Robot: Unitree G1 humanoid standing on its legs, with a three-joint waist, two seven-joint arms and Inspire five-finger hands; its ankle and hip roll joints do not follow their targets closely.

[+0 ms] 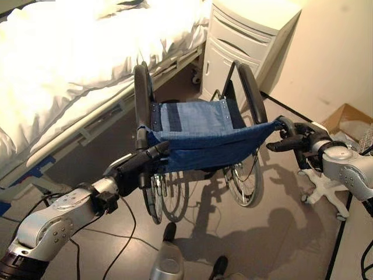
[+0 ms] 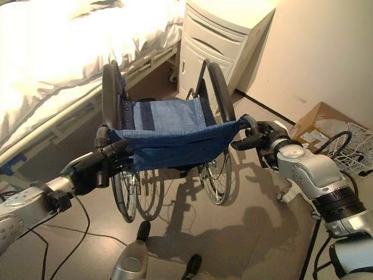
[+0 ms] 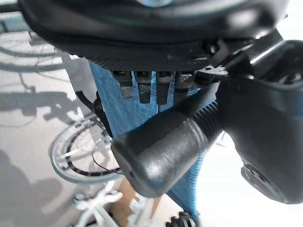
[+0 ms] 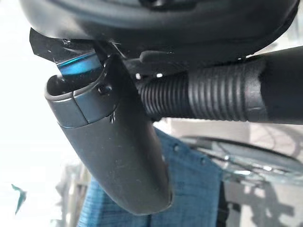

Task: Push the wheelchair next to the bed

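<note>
The wheelchair (image 1: 201,137) with a blue fabric backrest (image 1: 204,146) stands on the grey floor (image 1: 262,233), just right of the bed (image 1: 70,64) and near a white bedside cabinet (image 1: 245,41) at the far side. The left hand (image 1: 135,169) is open round the left push handle (image 3: 161,153). The right hand (image 2: 265,140) is open round the right push handle (image 4: 222,97).
</note>
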